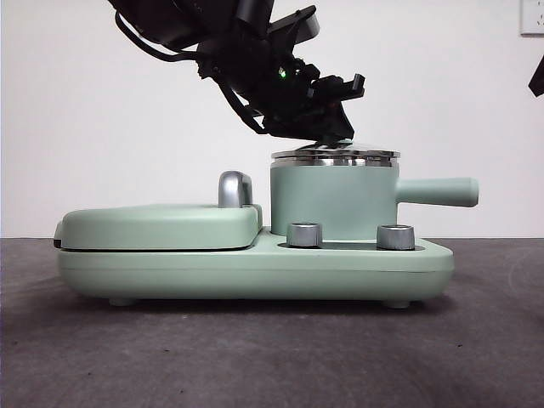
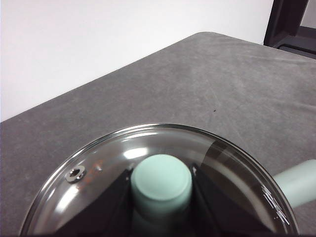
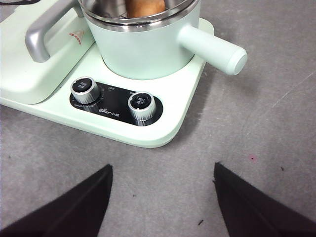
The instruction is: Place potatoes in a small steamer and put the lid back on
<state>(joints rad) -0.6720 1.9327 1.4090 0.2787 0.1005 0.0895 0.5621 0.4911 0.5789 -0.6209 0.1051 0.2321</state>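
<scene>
The mint-green small steamer [image 1: 331, 200] stands on the right part of the green base, its straight handle [image 1: 438, 192] pointing right. The clear glass lid [image 1: 336, 155] lies level on its steel rim. My left gripper [image 1: 334, 136] comes down from the upper left and is shut on the lid's mint-green knob [image 2: 161, 182], one jaw on each side; the glass [image 2: 98, 182] spreads below. The orange-brown potato [image 3: 144, 6] shows inside the steamer [image 3: 143, 49] in the right wrist view. My right gripper [image 3: 163, 173] is open and empty over the table, in front of the appliance.
The flat green griddle cover [image 1: 161, 225] with a chrome handle [image 1: 235, 189] sits left of the pot. Two silver dials [image 1: 304, 235] [image 1: 395, 236] stand on the base [image 1: 255, 268]. Grey cloth table [image 1: 272, 357] all around. A black arm tip [image 1: 537, 81] shows at the right edge.
</scene>
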